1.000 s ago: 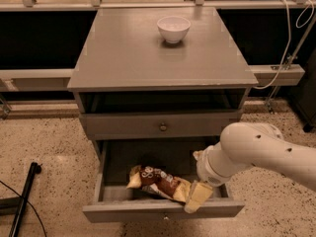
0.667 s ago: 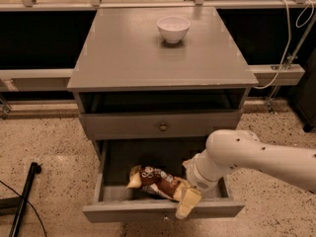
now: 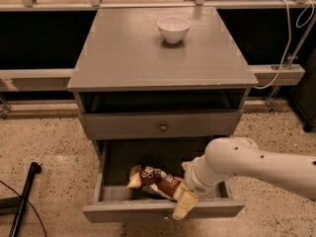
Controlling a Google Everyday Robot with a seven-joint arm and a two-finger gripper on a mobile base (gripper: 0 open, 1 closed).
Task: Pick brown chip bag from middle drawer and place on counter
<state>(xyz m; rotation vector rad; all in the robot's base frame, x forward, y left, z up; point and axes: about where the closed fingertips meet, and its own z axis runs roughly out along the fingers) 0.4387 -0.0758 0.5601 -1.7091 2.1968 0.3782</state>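
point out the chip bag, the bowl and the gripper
chip bag [image 3: 154, 178]: camera view, its dark brown middle, in the drawer [image 3: 128, 212]
bowl [image 3: 173, 29]: camera view, its outer wall, on the counter [image 3: 128, 58]
gripper [image 3: 183, 206]: camera view, its pale end, at the drawer's front

Middle drawer [image 3: 148, 212] stands open at lower centre, reachable from above. Its left floor is free; the brown chip bag [image 3: 153, 178] takes up centre-front. Gripper [image 3: 182, 205] sits at the front right rim, and the arm [image 3: 256, 164] blocks the lower right. The upper drawer front [image 3: 123, 126] caps the rear. Counter [image 3: 133, 53] is open apart from the white bowl [image 3: 173, 28] at upper centre.
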